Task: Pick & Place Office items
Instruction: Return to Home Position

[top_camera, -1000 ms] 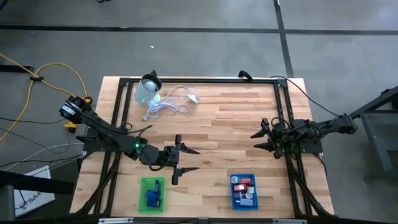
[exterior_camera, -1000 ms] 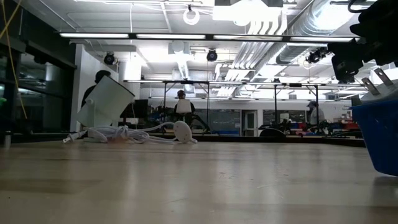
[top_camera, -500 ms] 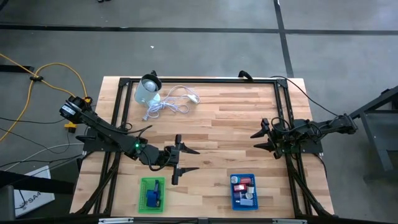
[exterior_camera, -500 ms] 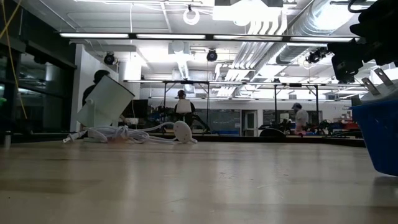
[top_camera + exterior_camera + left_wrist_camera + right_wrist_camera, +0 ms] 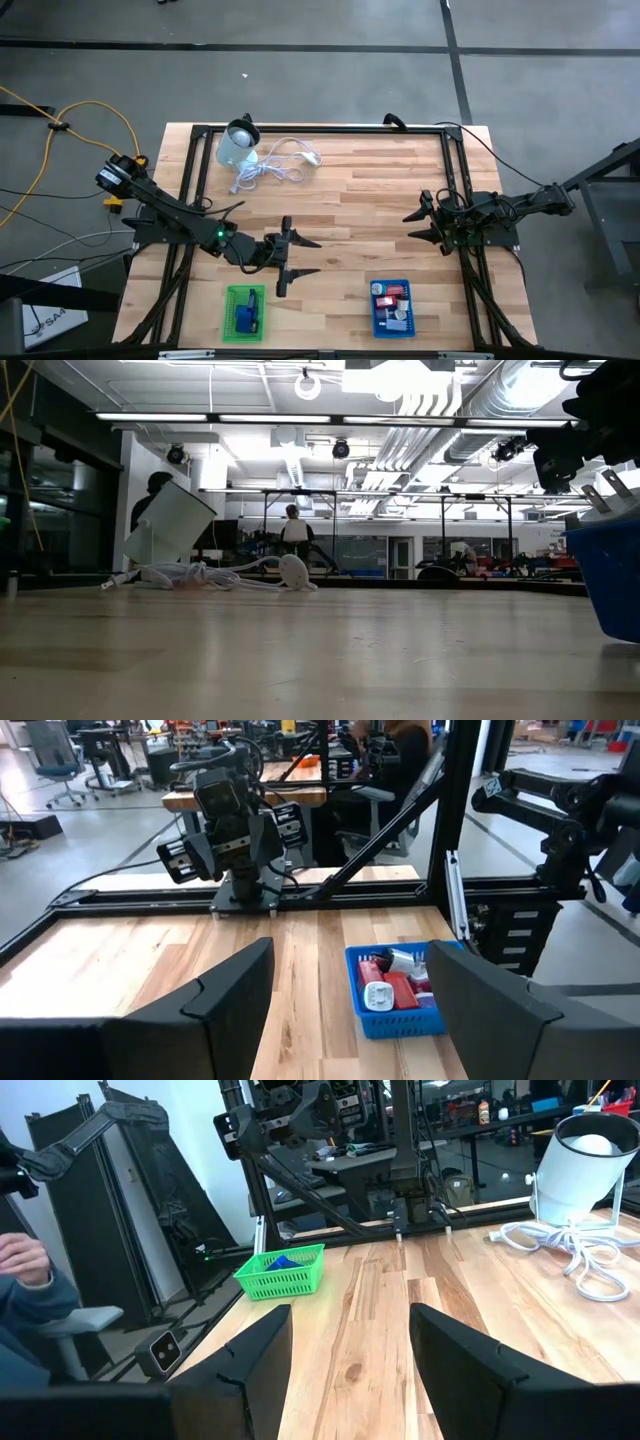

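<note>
- Even overhead light washes the pale wooden plank table (image 5: pixel 360 180) in the high view; shadows beneath the arms are faint.
- In the low view, white ceiling strip lights (image 5: pixel 200 417) glare, and the blue plastic bin (image 5: pixel 612 580) stands dark against them.
- The left gripper (image 5: pixel 350 948) shows black fingers (image 5: pixel 225 995) in shade before a brightly lit workshop.

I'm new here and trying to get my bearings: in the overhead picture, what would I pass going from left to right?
Yellow cable on the floor → green bin → left gripper, open → blue bin.
</note>
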You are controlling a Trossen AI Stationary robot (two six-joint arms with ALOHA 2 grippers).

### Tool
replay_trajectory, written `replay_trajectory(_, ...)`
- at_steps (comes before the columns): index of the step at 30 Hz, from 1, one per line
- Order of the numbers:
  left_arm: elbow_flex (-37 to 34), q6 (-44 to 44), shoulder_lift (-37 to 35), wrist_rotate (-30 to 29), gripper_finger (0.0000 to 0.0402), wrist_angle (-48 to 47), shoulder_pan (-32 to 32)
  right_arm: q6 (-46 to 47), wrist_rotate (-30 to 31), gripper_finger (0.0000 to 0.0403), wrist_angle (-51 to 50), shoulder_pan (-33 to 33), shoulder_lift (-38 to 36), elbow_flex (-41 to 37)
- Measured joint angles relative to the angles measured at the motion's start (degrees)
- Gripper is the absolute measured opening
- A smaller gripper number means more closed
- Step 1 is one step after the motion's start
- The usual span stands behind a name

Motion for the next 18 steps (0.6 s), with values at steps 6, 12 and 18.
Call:
replay_trajectory(6,0.0,0.1,-2.3,0.0,0.0256,0.5,3.5,0.0,0.0,0.019,0.0,0.0,0.0,0.0)
replay_trajectory(12,0.0,0.1,-5.3,6.9,0.0256,-4.2,9.8,0.0,0.0,0.019,0.0,0.0,0.0,0.0)
replay_trajectory(18,0.0,-1.8,-7.3,21.0,0.0256,-7.5,19.6,0.0,0.0,0.019,0.0,0.0,0.0,0.0)
